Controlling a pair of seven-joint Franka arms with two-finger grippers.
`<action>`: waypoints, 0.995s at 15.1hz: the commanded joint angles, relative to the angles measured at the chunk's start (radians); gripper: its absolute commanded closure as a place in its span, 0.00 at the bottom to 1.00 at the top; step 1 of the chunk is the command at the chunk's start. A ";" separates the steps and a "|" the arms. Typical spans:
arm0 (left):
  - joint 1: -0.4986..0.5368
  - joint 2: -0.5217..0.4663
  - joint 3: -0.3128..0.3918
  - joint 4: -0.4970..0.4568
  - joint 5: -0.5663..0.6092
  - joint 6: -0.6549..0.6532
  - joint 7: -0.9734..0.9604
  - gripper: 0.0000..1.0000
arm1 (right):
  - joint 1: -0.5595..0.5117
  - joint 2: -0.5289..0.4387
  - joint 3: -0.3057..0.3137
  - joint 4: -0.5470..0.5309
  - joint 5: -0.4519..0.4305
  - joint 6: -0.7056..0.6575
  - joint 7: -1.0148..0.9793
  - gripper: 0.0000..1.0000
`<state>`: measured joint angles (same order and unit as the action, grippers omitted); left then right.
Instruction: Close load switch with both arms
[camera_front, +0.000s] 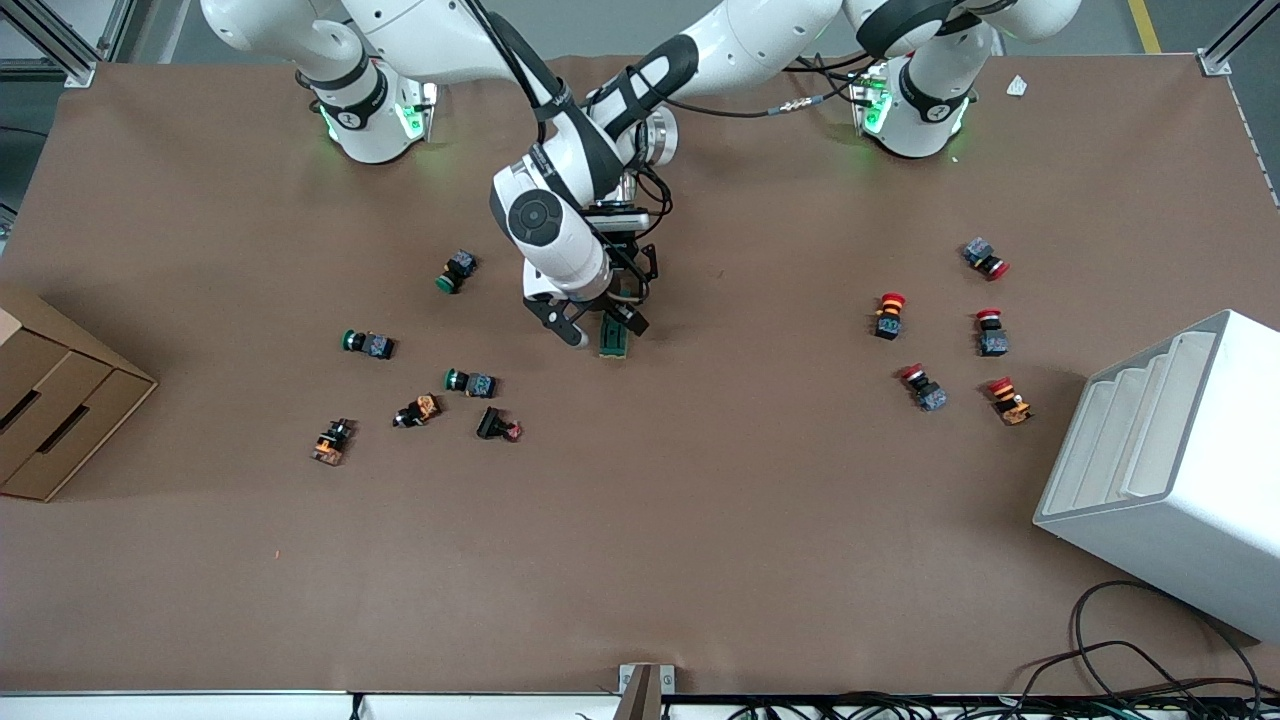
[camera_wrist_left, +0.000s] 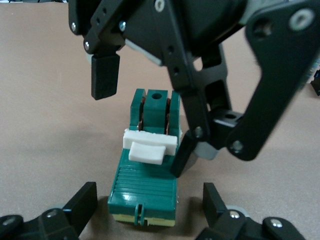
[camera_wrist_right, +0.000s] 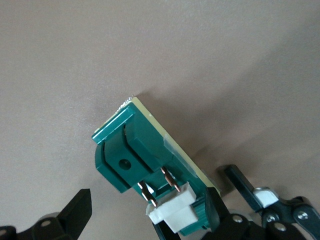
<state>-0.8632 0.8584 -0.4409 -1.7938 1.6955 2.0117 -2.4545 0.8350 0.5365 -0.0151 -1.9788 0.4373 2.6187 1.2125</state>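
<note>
Both my grippers at the switch, mid-table.

My left gripper (camera_wrist_left: 150, 210) is spread wide around its end; my right gripper (camera_wrist_left: 142, 122) gapes over the switch (camera_front: 614, 338), one finger touching. It seems light, rigid, apt to skid: brace the green body, push the white slider (camera_wrist_left: 150, 145).

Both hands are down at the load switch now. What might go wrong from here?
The load switch lies loose on the table; the left hand is open around it, so a push could slide it. The right hand is open, one finger beside the white slider, so it may slip off.
</note>
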 joint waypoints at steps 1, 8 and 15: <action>-0.008 0.019 0.008 0.013 0.010 0.001 -0.012 0.06 | 0.027 0.045 -0.006 0.040 0.035 0.012 0.010 0.00; -0.010 0.022 0.008 0.011 0.012 -0.001 -0.012 0.06 | 0.015 0.062 -0.006 0.100 0.069 0.001 0.004 0.00; -0.010 0.024 0.008 0.013 0.016 -0.002 -0.014 0.06 | -0.039 0.062 -0.009 0.178 0.067 -0.064 -0.008 0.00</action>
<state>-0.8638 0.8586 -0.4407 -1.7934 1.6958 2.0110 -2.4547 0.8252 0.5626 -0.0246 -1.9031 0.4858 2.5342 1.2124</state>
